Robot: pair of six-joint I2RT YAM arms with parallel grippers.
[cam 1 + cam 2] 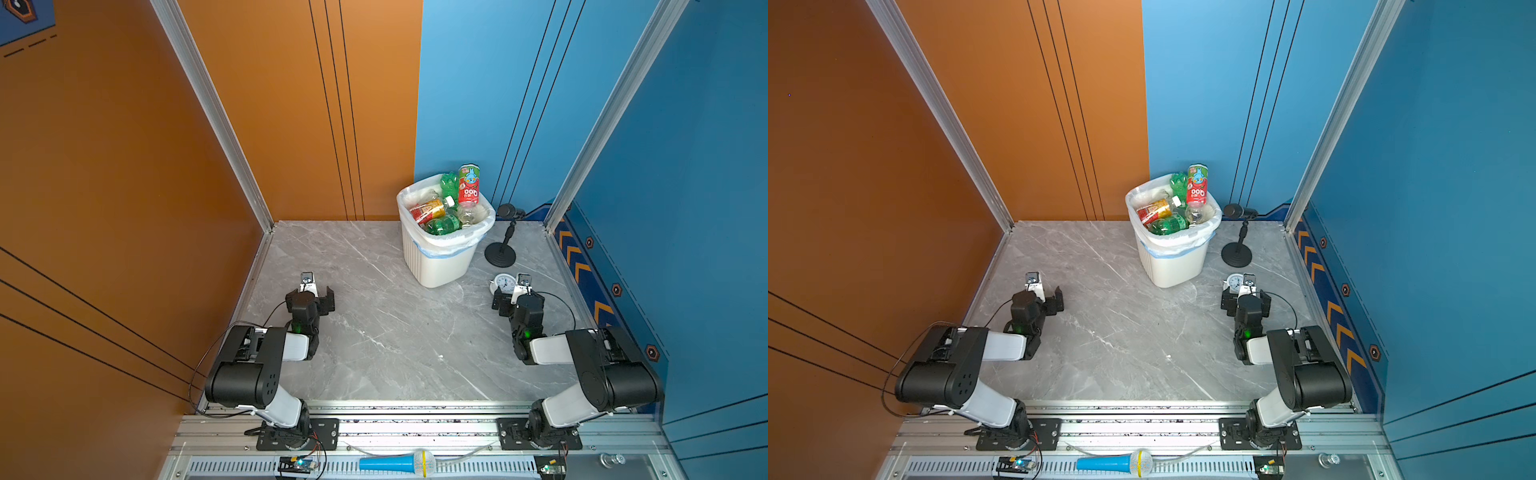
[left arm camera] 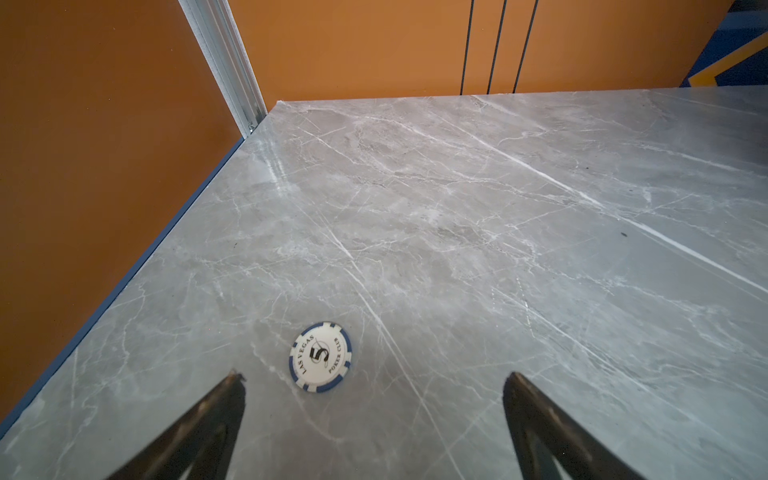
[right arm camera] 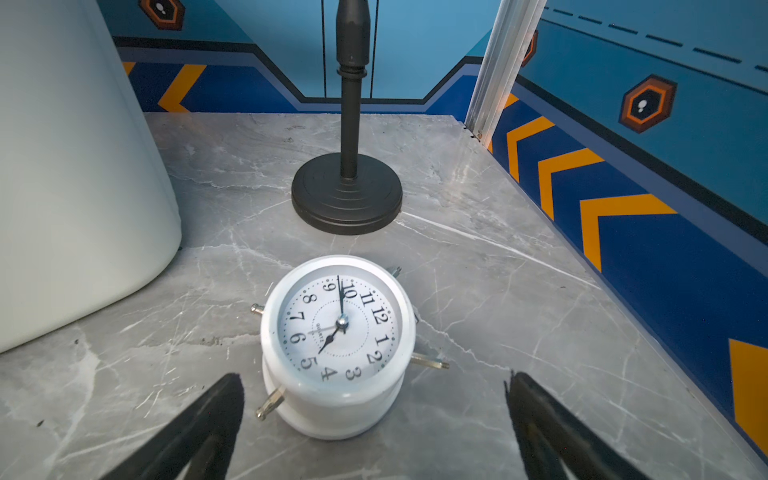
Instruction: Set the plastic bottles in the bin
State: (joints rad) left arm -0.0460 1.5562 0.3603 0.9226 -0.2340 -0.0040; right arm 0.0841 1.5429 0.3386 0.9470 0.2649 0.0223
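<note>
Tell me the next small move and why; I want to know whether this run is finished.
Probably none: leave both arms parked. In both top views the table shows no loose bottle; the bottles all seem to be in the bin. The left gripper and right gripper are open and empty. Only a clock and a chip lie near them.

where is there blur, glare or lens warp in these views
In both top views the wide lens splays the walls outward, bin crisp; left wrist view: poker chip sharp, left gripper blurred, faint sheen on the table; right wrist view: clock sharp, right gripper blurred, bin wall washed pale.
</note>
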